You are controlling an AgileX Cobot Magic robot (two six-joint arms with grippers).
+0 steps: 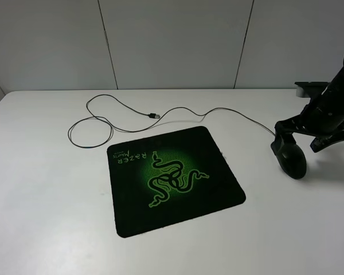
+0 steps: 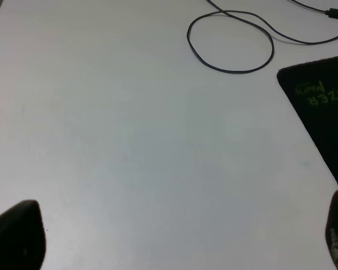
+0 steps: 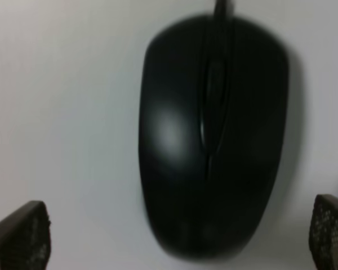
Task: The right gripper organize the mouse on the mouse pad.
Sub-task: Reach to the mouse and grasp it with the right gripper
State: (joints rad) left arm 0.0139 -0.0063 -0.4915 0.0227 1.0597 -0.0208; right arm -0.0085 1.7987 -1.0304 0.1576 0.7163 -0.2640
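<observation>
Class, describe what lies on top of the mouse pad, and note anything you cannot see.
Nothing lies on the mouse pad; only its green print shows. The mouse sits on the table beside it. The table under the pad is covered.

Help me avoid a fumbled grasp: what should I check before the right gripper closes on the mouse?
1. Right gripper open: ok, fingers wide apart.
2. Mouse between the fingers: ok, though nearer one finger.
3. Fingers low enough to grip the mouse's sides: not yet, they are still above the mouse.
4. Mouse pad free for the mouse: ok, nothing lies on it.
5. Cable free to follow: ok, loose on the table, plug unconnected.
6. Left gripper out of the way: ok, over bare table near the pad's corner.
</observation>
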